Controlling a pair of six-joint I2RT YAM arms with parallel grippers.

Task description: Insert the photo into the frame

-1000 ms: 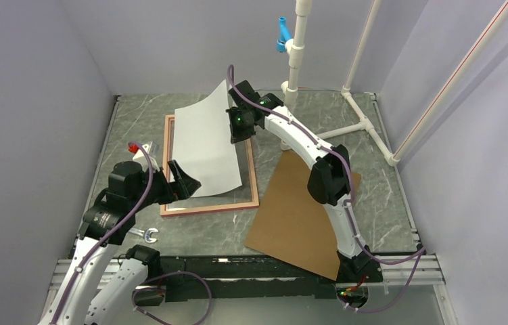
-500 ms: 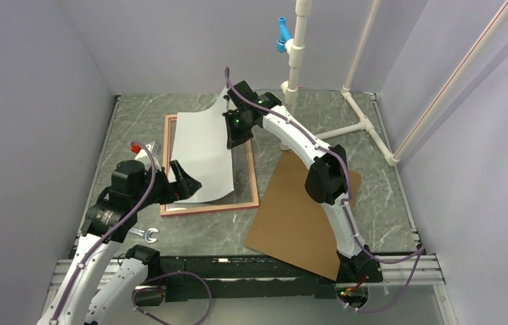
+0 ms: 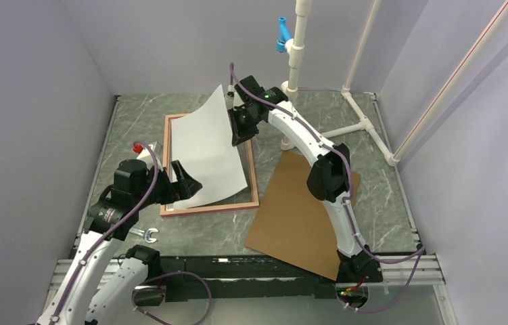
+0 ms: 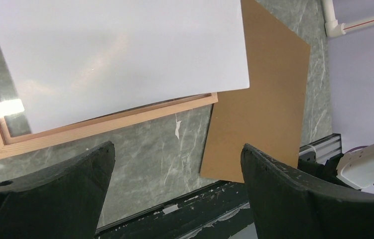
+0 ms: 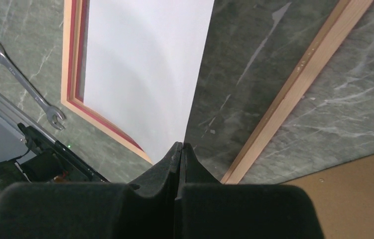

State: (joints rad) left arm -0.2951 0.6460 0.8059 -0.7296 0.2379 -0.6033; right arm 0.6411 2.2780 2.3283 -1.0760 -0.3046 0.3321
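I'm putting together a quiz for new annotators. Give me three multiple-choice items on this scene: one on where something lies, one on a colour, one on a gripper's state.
1. Where does the backing board lie relative to the frame?
A) inside it
B) to its right
C) to its left

2. What colour is the upward face of the photo?
A) white
B) dark grey
C) brown

3. How is the right gripper?
A) open above the photo
B) shut on the backing board
C) shut on the photo's edge

Key:
1 B, the brown board lies beyond the frame's right rail.
2 A, the plain white back shows in every view.
3 C, the wrist view shows it pinching the sheet's edge.
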